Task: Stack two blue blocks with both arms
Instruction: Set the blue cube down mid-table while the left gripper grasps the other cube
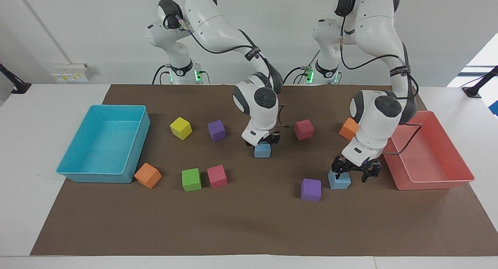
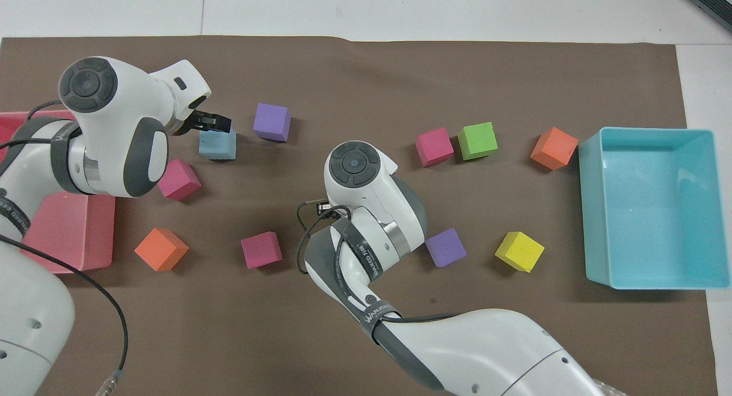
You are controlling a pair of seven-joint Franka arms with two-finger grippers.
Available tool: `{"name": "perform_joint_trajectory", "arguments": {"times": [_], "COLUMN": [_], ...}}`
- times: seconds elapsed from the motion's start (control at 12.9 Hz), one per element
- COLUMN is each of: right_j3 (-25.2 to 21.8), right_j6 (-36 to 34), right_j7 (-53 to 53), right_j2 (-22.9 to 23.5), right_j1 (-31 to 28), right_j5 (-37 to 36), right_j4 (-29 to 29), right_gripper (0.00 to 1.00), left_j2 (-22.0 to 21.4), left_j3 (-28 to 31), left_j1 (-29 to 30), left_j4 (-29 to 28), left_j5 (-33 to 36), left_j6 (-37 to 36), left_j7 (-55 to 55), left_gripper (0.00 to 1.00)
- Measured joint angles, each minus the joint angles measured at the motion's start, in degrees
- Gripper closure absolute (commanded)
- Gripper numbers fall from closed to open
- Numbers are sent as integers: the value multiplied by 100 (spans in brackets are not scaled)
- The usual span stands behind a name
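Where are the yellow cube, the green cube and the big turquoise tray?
yellow cube (image 1: 181,128), facing view, top face.
green cube (image 1: 191,179), facing view, front face.
turquoise tray (image 1: 137,140), facing view, side wall.

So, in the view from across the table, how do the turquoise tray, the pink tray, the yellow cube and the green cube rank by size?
1. The turquoise tray and the pink tray look much alike; an arm partly covers the pink one, so I won't rank them.
2. The yellow cube and the green cube, far smaller, look the same size.
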Motion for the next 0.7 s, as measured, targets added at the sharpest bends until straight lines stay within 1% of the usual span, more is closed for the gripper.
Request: {"name": "perform_joint_trajectory", "arguments": {"times": [0.15, 0.39, 0.7], "right_j3": [0, 0, -37], "right_j6": [4, 14, 3], "right_j7": [0, 0, 310], "right_j2": [-7, -120, -613], "right_j1": [0, 39, 49], "right_j5": [-3, -80, -497], "right_j4": [0, 7, 6], "right_gripper": [0, 0, 0], "left_j2": [27, 27, 28], "left_j3": [-28, -30, 6], "left_j1": [-53, -135, -136], "left_j4": [-287, -347, -375], "left_j5": [-1, -1, -1], "left_j6": [412, 483, 481], "left_j7": [-215, -391, -403], "left_gripper": [0, 0, 0]}}
